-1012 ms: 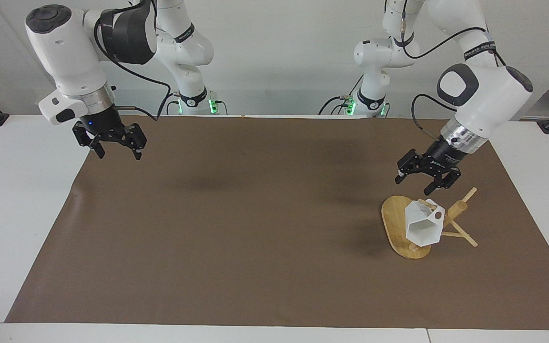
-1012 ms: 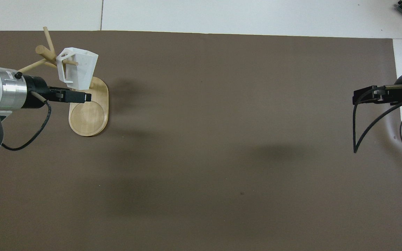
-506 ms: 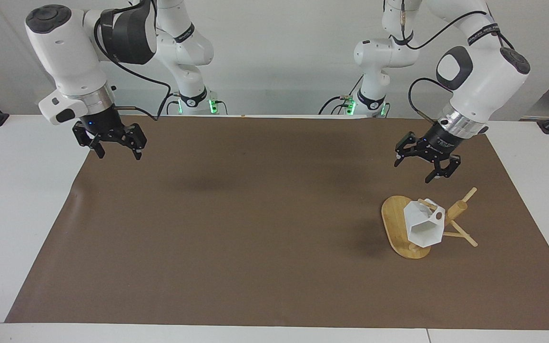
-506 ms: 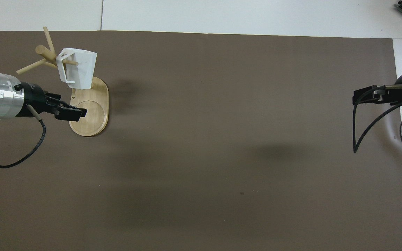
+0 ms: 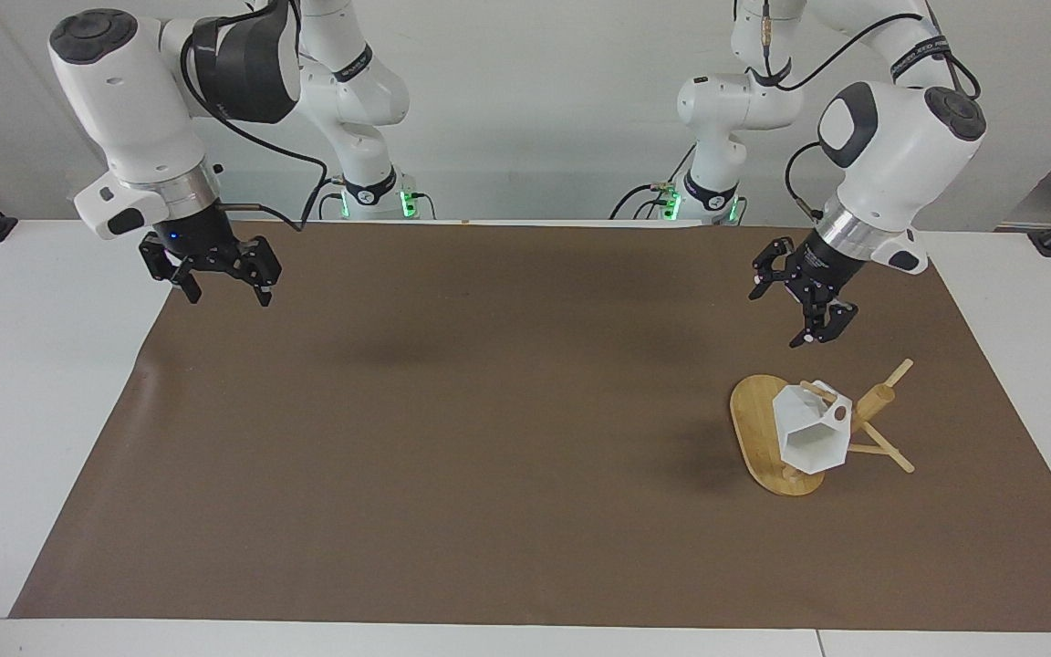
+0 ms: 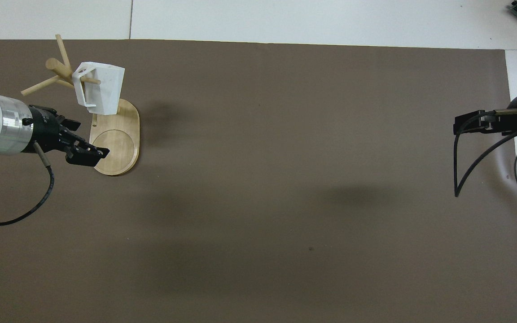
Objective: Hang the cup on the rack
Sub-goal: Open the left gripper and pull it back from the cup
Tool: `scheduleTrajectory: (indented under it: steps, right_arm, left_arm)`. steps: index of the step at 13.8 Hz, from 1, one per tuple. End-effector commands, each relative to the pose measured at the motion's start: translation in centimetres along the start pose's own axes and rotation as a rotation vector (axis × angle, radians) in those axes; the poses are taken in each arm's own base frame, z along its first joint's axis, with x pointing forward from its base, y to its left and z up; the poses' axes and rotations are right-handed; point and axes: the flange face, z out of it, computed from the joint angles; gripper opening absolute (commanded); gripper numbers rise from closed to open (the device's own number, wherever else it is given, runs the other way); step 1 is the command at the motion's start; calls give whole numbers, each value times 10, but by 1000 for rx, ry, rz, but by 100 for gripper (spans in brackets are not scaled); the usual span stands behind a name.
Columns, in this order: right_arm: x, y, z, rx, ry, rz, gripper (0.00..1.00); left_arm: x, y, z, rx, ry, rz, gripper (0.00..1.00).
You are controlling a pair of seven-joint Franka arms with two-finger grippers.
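At the lower right of the facing view the cup [image 5: 813, 431] hung by its handle on a peg of the rack [image 5: 874, 402], hiding the post's lower part. Above it the left gripper [image 5: 790, 310] hovered open, empty. The right gripper [image 5: 224, 290] waited open, empty, upper left.

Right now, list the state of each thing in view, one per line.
cup: hanging by its handle on a rack peg, tilted, free of both grippers.
rack: upright on the mat, toward the left arm's end.
left gripper: open, empty, raised over the mat near the rack.
right gripper: open, empty, waiting above the mat's edge.
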Motion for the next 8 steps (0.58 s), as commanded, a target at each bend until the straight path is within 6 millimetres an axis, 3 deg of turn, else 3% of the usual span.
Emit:
scheduleTrajectory:
  steps: [1, 8]
  right_arm:
    - [-5, 0, -3, -6, -6, 12, 100]
    - [-6, -11, -2, 27, -6, 9, 100]
  left_arm:
    - [5, -12, -17, 16, 23, 218, 100]
    - [30, -18, -46, 69, 31, 710, 100]
